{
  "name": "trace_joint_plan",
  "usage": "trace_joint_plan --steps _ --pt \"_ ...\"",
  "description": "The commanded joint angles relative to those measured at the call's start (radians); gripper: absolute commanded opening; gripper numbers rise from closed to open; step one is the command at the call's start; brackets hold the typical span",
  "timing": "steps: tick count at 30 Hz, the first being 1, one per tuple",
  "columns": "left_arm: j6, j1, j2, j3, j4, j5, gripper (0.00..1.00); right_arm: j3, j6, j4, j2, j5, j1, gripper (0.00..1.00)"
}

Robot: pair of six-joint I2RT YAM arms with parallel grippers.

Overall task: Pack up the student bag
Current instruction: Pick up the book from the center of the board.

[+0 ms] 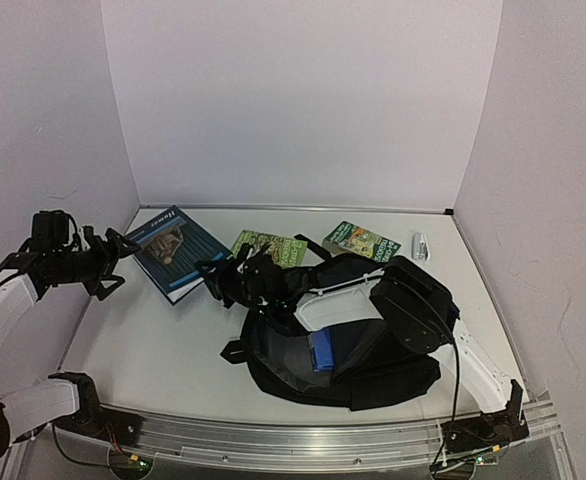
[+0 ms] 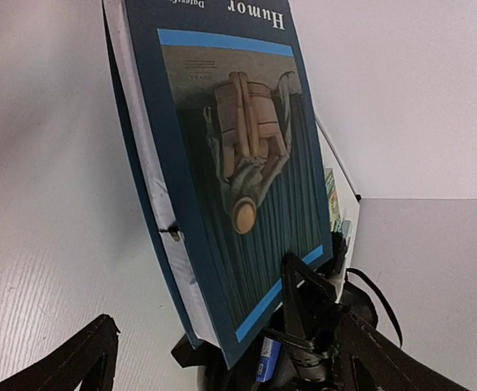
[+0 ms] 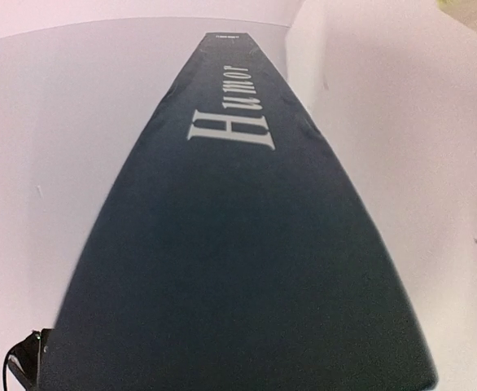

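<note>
The student bag (image 1: 393, 365) lies open at the front right, black with a grey lining, and a small blue pouch (image 1: 321, 352) sits in its mouth. A dark blue book titled "Humor" (image 1: 173, 250) is held up off the table at the far left. My right arm reaches over the bag. My right gripper (image 1: 228, 275) is at the book's near spine corner. One black finger (image 2: 301, 285) lies on the cover there, so it looks shut on the book. The spine (image 3: 238, 244) fills the right wrist view and hides the jaws. My left gripper (image 1: 106, 263) is open, just left of the book (image 2: 238, 163) and not touching it.
Two green books (image 1: 268, 245) (image 1: 361, 240) lie behind the bag. A small white object (image 1: 420, 246) lies at the far right. White walls close the table on the left, back and right. A metal rail (image 1: 303, 440) runs along the near edge.
</note>
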Motion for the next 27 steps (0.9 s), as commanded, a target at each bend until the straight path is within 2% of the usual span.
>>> trace_joint_plan --steps 1,7,11,15,19,22,27 --pt "0.123 0.002 -0.027 0.142 -0.136 -0.062 0.96 -0.024 -0.191 0.089 -0.207 0.018 0.002 0.18" --pt "0.224 0.002 -0.034 0.261 -0.167 -0.042 0.98 -0.155 -0.365 0.006 -0.392 0.030 -0.004 0.18" --pt "0.325 0.001 -0.046 0.269 -0.140 0.035 0.99 -0.262 -0.441 -0.054 -0.517 -0.056 -0.048 0.18" --pt "0.402 0.002 -0.056 0.241 -0.115 0.148 0.99 -0.389 -0.521 -0.154 -0.657 -0.182 -0.113 0.18" --pt "0.440 0.000 0.012 0.243 -0.127 0.242 0.99 -0.489 -0.582 -0.258 -0.767 -0.359 -0.208 0.18" --pt "0.443 -0.002 0.060 0.243 -0.090 0.328 0.98 -0.550 -0.617 -0.323 -0.826 -0.515 -0.274 0.18" --pt "0.426 -0.049 0.132 0.237 0.007 0.390 0.99 -0.641 -0.666 -0.343 -0.908 -0.729 -0.316 0.18"
